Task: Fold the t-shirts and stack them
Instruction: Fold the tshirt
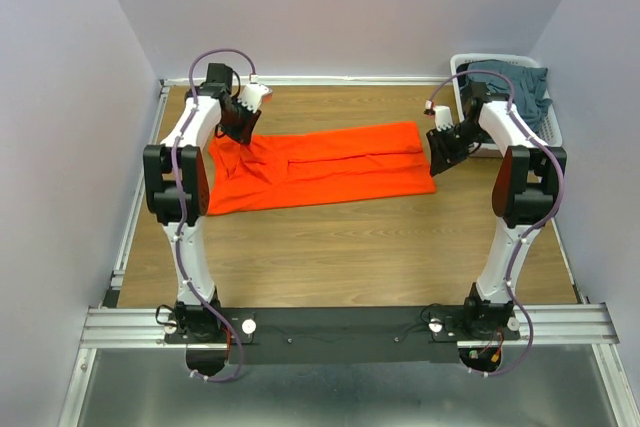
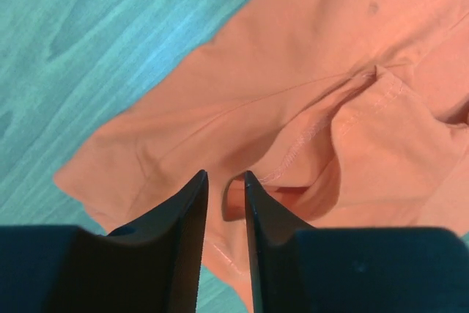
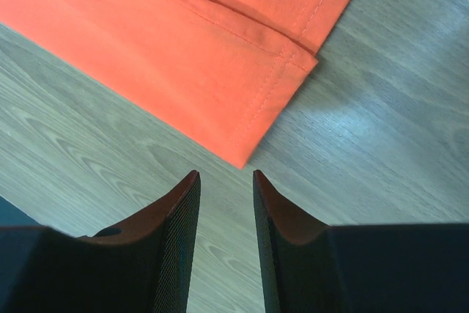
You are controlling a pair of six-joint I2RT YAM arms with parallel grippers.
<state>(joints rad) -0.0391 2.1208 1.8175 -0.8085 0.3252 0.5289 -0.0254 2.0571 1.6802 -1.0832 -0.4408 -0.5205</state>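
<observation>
Left gripper [image 2: 226,178] hangs closest, jaws parted a sliver with nothing pinched, over the orange-red t-shirt [image 1: 330,167] at its rumpled 9 o'clock end. Right gripper [image 3: 225,175], half open and empty, hovers just off the 3 o'clock corner. Grey t-shirts [image 1: 520,87] sit at 2 o'clock, half hidden in the basket [image 1: 490,58].

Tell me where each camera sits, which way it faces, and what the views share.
Top external: high behind the robot, looking down at the table; left arm and right arm show.
Left wrist: aimed down past the left pincer at the orange t-shirt's rumpled end.
Right wrist: aimed down past the right pincer at the shirt's hemmed corner and table.
Shared: orange t-shirt in all three.
</observation>
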